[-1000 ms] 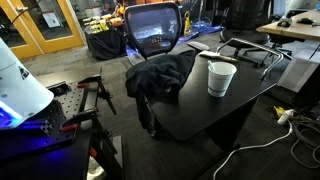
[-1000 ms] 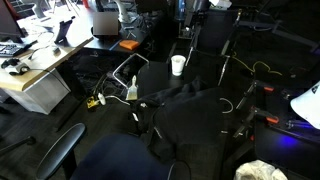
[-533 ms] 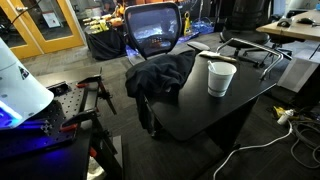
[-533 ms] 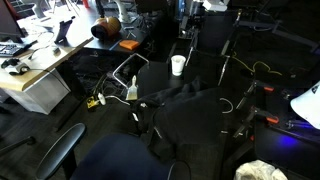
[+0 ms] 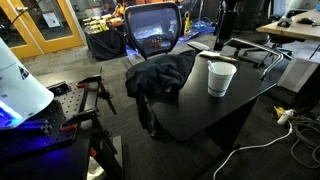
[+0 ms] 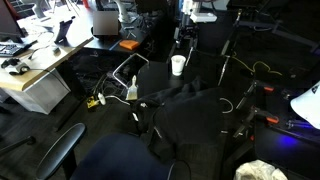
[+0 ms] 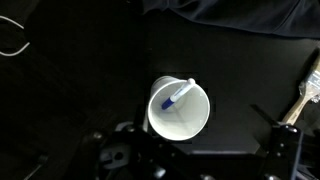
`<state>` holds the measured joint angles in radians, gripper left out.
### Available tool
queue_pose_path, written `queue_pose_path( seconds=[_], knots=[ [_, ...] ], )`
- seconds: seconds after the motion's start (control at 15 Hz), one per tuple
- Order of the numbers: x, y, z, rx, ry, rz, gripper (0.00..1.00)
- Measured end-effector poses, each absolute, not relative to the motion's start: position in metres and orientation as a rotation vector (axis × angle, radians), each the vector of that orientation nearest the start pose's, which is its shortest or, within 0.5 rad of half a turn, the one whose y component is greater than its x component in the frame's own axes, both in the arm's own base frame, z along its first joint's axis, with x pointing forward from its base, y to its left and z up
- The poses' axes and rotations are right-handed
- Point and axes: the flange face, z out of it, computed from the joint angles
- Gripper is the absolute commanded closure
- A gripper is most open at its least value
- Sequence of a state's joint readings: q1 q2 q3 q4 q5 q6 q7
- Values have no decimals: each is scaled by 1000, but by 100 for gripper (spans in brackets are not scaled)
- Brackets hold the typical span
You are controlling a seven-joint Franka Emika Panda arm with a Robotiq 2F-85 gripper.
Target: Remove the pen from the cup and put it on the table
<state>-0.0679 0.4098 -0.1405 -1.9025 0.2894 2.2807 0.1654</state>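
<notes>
Wrist view, looking straight down: white cup [image 7: 180, 108] upright on the black table [image 7: 70, 90], pen [image 7: 178, 95] inside it, with a pale barrel, the blue end low in the bowl and the upper end leaning on the rim at the far side. Gripper [image 7: 193, 148] poised above the cup and slightly to its near side, jaws spread wide and empty, touching neither pen nor rim. Same arrangement in an exterior view: cup [image 5: 221, 78] toward one edge of the table [image 5: 205, 112], near a crumpled black garment [image 5: 160, 75] draped over the tabletop, with the dark arm [image 5: 225, 25] hanging above. Pen too small to make out reliably from that distance.

Progress, as judged: no part of the task completed — pen not yet grasped, not yet lifted, none of it on the table. Approach and alignment over the cup apparently close to done. Remaining: descent onto the leaning upper end, closure on the barrel, a lift clear of the rim, transfer to a bare patch of table — then release
</notes>
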Motion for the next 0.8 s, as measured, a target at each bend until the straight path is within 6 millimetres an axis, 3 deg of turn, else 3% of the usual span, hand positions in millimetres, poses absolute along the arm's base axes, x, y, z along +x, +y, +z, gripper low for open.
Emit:
queue_pose_path(
  seconds=[0.2, 0.47, 0.53, 0.6, 0.8],
  knots=[
    [616, -121, 268, -2869, 828, 61, 3],
    [620, -122, 256, -2874, 831, 79, 40],
    [621, -122, 254, -2876, 829, 82, 42],
    [622, -121, 253, -2877, 830, 84, 56],
    [626, -119, 249, -2878, 857, 90, 65]
  ],
)
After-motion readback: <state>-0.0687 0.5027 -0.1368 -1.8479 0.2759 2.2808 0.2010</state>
